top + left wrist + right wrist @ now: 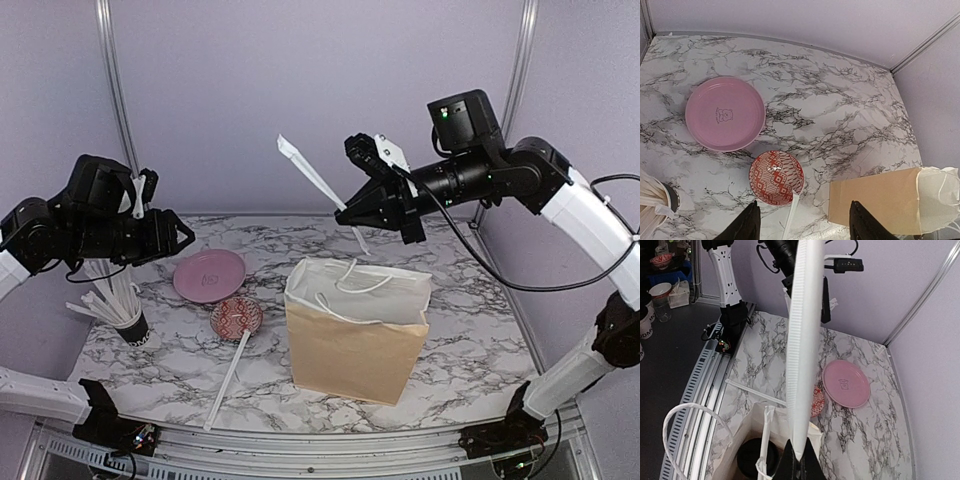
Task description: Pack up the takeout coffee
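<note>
Already inside the paper bag (pixel 355 350), the takeout coffee (pixel 756 456) shows only as a round black lid in the right wrist view. Its white body is hidden by the bag walls, and I cannot tell whether a second cup sits beside it. From above, the bag mouth lies at six o'clock of the right gripper (pixel 347 213), the nearer arm. That gripper is clamped on a wrapped straw (pixel 312 172) whose long axis runs eleven to five. The left gripper (pixel 805 222) hangs at nine o'clock, fingers apart and empty, by the pink plate (pixel 776 177).
</note>
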You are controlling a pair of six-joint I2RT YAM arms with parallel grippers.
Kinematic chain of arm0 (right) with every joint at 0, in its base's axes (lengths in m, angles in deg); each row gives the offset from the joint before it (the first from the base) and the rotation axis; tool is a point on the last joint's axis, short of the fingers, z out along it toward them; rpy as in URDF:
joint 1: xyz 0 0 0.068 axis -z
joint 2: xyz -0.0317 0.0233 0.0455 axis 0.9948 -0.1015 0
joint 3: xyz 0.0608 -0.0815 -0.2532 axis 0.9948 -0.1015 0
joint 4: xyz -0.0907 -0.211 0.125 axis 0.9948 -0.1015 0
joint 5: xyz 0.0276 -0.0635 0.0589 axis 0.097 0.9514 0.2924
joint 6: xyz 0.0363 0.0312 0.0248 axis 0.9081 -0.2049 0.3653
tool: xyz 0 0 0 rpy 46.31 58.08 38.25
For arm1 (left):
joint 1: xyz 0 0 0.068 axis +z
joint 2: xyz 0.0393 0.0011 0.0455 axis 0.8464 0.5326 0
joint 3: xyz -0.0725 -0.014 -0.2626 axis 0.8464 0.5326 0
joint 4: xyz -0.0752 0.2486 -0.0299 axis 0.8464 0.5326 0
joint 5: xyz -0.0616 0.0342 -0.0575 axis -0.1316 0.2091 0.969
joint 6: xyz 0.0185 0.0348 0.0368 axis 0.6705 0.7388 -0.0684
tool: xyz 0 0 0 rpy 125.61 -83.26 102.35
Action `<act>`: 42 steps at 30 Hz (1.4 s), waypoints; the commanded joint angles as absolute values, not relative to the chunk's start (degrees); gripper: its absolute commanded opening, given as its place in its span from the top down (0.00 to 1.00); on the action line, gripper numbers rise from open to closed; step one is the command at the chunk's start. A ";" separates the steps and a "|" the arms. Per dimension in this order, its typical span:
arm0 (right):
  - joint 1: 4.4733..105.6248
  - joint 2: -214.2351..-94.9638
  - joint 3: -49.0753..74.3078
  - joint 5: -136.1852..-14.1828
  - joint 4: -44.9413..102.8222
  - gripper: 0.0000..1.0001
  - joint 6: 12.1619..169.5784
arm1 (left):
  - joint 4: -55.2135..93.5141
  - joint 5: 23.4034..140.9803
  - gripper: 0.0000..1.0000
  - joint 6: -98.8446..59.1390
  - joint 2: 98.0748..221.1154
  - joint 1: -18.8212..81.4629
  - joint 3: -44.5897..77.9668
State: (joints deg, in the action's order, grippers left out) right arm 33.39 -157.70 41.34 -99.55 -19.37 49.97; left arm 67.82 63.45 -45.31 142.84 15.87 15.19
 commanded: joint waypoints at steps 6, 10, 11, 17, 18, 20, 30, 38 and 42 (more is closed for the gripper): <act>33.79 -149.18 23.33 -105.98 -20.52 1.00 49.31 | 70.12 67.55 0.39 -44.63 147.17 14.84 19.55; 34.25 -148.38 20.42 -104.09 -24.06 1.00 47.79 | 70.19 68.13 0.39 -45.39 148.55 13.75 21.08; 34.25 -148.83 20.58 -104.21 -25.95 1.00 47.15 | 70.20 68.26 0.40 -45.46 148.84 13.62 21.48; 35.79 -149.81 24.10 -102.26 -30.01 0.43 46.55 | 70.01 67.61 0.40 -43.98 152.14 10.13 23.28; 36.43 -149.48 25.19 -102.69 -30.05 0.40 46.68 | 69.91 67.60 0.40 -43.96 152.99 9.39 23.49; 37.83 -148.93 28.37 -104.78 -30.58 0.36 47.18 | 69.86 67.88 0.40 -43.72 155.19 7.94 23.79; 40.22 -147.55 31.01 -106.23 -29.56 0.35 48.01 | 67.85 64.41 0.41 -43.14 163.30 3.61 27.85; 40.19 -147.61 30.93 -104.76 -28.11 0.36 48.15 | 61.83 63.63 0.46 -43.24 170.80 2.02 30.29; 40.19 -147.61 31.39 -104.18 -27.85 0.37 48.34 | 59.96 63.32 0.57 -42.14 174.51 1.92 30.06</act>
State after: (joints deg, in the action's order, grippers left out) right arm 39.84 -147.78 30.52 -105.26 -29.14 47.54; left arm 63.30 64.35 -43.28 172.09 2.27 29.90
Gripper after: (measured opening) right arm 0.635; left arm 0.456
